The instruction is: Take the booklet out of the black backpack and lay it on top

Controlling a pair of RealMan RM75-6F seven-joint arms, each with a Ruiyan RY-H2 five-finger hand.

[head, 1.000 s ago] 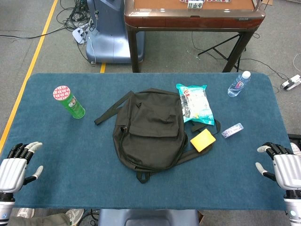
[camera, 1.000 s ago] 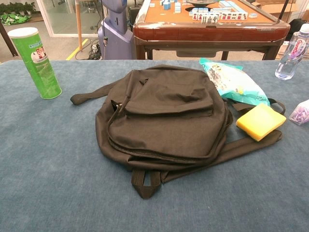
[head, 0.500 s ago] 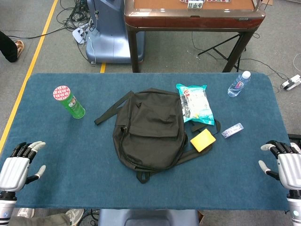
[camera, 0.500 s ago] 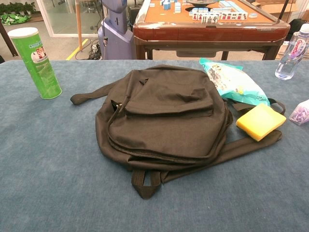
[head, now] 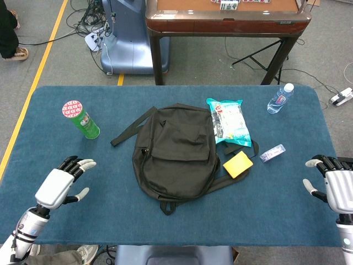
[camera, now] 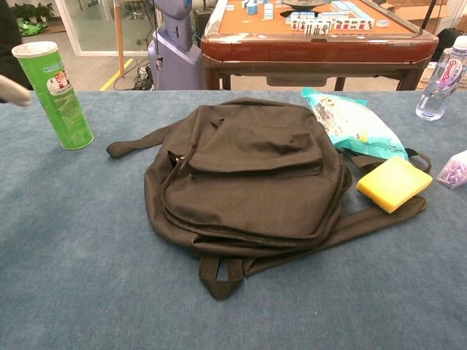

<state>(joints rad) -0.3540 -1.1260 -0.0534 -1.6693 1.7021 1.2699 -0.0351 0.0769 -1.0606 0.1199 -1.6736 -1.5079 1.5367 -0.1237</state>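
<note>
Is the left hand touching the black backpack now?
Apart. The head view shows bare blue table between the left hand and the black backpack.

The backpack (camera: 248,179) is made of matt black cloth. The table (head: 165,221) is covered in rough blue felt. A glossy plastic bottle (head: 279,99) is seen at two o'clock, beside a shiny snack bag (head: 229,120).

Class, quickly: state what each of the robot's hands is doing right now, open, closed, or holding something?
Left hand: open, fingers apart, holding nothing.
Right hand: open, fingers apart, holding nothing.
</note>
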